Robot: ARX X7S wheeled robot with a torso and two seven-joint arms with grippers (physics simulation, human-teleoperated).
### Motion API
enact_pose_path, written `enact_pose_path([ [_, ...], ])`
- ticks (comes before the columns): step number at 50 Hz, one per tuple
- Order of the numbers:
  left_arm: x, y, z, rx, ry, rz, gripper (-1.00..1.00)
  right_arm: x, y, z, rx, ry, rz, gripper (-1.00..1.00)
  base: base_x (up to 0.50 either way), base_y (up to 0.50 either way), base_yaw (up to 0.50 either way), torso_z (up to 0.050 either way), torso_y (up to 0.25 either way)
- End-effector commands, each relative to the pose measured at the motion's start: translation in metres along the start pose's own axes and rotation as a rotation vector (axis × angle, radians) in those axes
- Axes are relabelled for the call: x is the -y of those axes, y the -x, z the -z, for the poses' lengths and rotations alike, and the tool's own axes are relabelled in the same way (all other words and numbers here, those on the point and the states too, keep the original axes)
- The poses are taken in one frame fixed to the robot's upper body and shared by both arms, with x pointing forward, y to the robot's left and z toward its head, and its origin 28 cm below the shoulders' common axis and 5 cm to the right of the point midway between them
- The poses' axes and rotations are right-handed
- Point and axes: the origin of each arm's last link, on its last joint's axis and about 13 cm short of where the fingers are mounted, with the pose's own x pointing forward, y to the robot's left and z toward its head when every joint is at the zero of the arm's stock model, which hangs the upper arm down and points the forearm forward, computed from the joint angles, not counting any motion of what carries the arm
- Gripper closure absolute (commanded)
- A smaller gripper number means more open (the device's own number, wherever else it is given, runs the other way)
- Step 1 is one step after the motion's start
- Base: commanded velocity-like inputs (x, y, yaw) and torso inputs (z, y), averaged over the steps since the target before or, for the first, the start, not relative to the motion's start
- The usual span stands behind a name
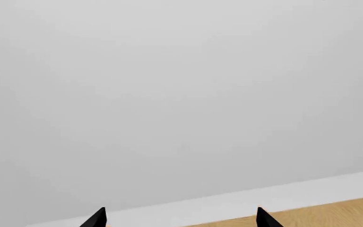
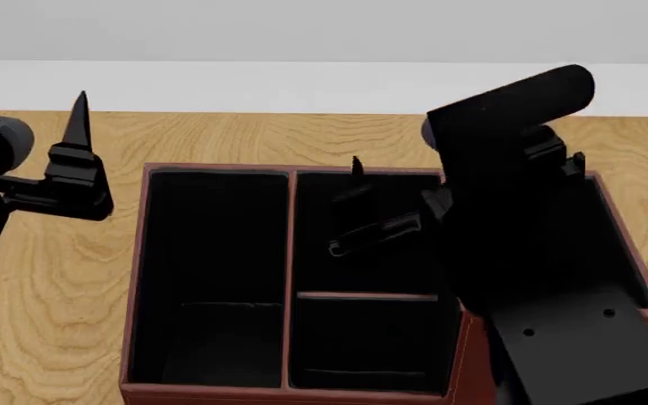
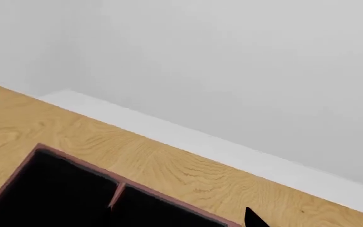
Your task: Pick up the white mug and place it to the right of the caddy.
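Observation:
The white mug is not in any view. The caddy, a reddish-brown box with black-lined compartments, stands in the middle of the wooden table in the head view. Its rim also shows in the right wrist view. My right gripper hangs over the caddy's middle compartment with its fingers apart and nothing between them. Only one fingertip shows in its wrist view. My left gripper is open and empty, raised left of the caddy, facing the wall. One of its fingers points up in the head view.
The wooden table reaches left of and behind the caddy. A white baseboard and grey wall run along the back. My right arm covers the caddy's right compartment and the table to its right.

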Motion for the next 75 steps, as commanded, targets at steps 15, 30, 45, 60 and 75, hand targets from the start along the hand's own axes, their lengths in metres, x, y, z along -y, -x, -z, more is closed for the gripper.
enact_pose_path([
  [15, 0.001, -0.002, -0.015, 0.018, -0.023, -0.016, -1.0, -0.009, 0.03, -0.024, -0.189, 0.069, -0.358, -1.0, 0.0, 0.0, 0.0, 0.0, 0.0],
  [30, 0.001, 0.001, -0.019, 0.022, -0.027, -0.02, -1.0, -0.012, 0.036, -0.034, -0.308, 0.125, -0.44, -1.0, 0.0, 0.0, 0.0, 0.0, 0.0],
  [45, -0.001, -0.002, -0.017, 0.019, -0.013, -0.019, -1.0, -0.028, 0.042, -0.036, -0.414, 0.151, -0.522, -1.0, 0.0, 0.0, 0.0, 0.0, 0.0],
  [60, -0.002, -0.001, -0.018, 0.023, -0.014, -0.022, -1.0, -0.044, 0.052, -0.029, -0.447, 0.182, -0.606, -1.0, 0.0, 0.0, 0.0, 0.0, 0.0],
  [75, -0.002, -0.001, -0.019, 0.029, -0.01, -0.019, -1.0, -0.064, 0.066, -0.022, -0.46, 0.213, -0.696, -1.0, 0.0, 0.0, 0.0, 0.0, 0.0],
])
